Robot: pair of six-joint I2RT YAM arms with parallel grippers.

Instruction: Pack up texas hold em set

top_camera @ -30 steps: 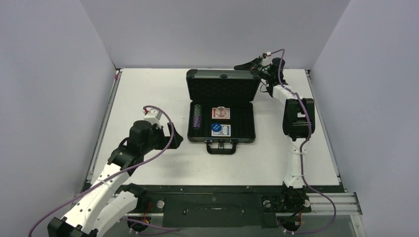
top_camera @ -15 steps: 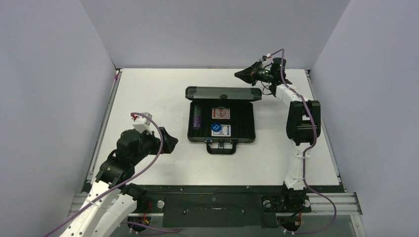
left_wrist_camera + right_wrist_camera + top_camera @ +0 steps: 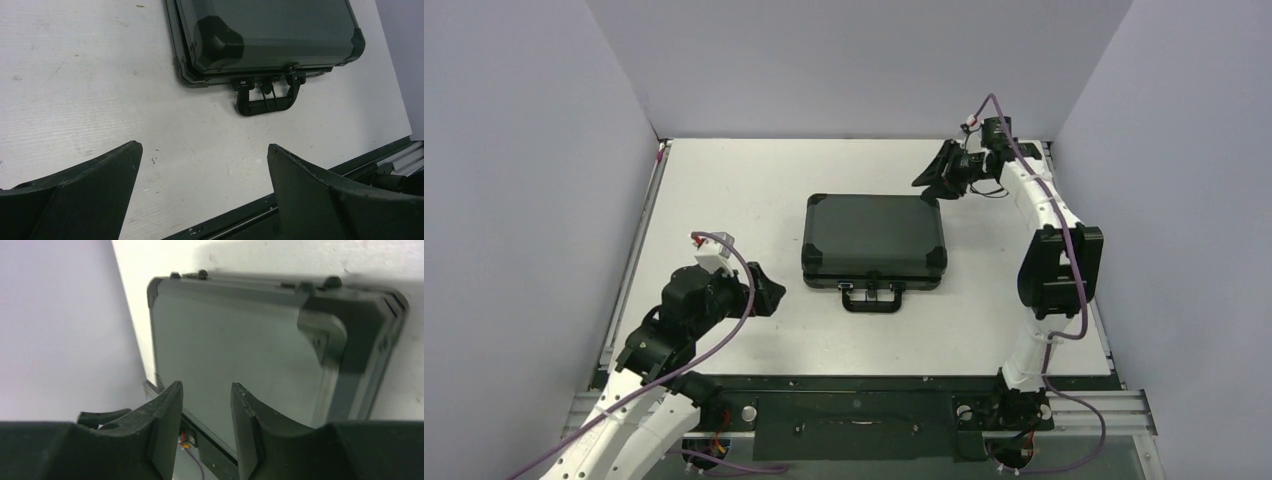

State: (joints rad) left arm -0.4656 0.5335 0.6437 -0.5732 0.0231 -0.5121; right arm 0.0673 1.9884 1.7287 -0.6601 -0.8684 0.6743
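Lying flat in the middle of the table, the black case has its lid down and its handle pointing toward the bottom of the frame, so whatever it holds is hidden. The right gripper hovers just off the case's upper right corner, jaws a little apart and empty. The left gripper waits at lower left, spread wide and holding nothing. Packing looks nearly finished. The latches beside the handle may need fastening, but the pictures do not show whether they are snapped.
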